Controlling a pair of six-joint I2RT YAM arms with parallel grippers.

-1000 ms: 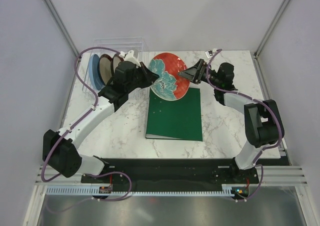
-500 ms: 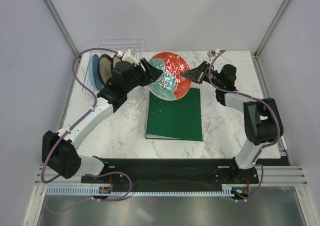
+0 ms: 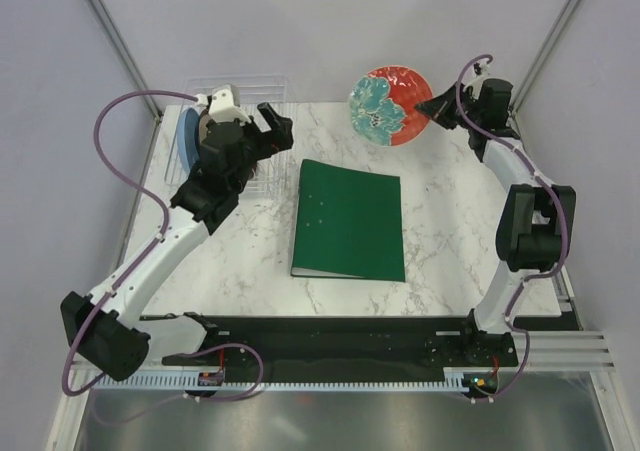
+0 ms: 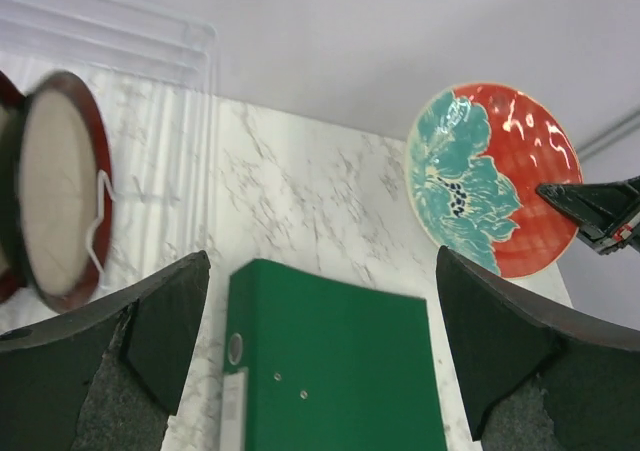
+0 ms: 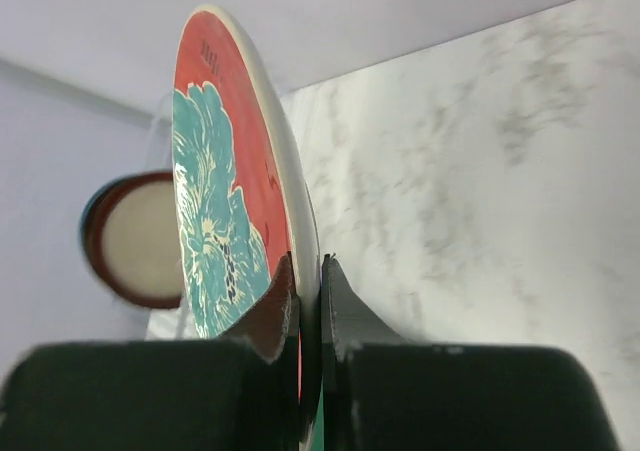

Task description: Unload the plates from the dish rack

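The red plate with teal blotches hangs on edge in the air over the table's back right, and my right gripper is shut on its rim. In the right wrist view the fingers pinch that plate from both sides. My left gripper stands open and holds nothing, just right of the clear dish rack. A light blue plate shows at the rack's left end. A brown-rimmed plate with a cream centre stands upright in the rack. The right part of the rack is empty.
A green binder lies flat mid-table, below and between the two grippers; the left wrist view shows it under the open fingers. Grey walls close in the back and both sides.
The left gripper let go of the red plate, opened wide and drew back left toward the rack. The right gripper shut on the plate's rim and carried it up to the back right.
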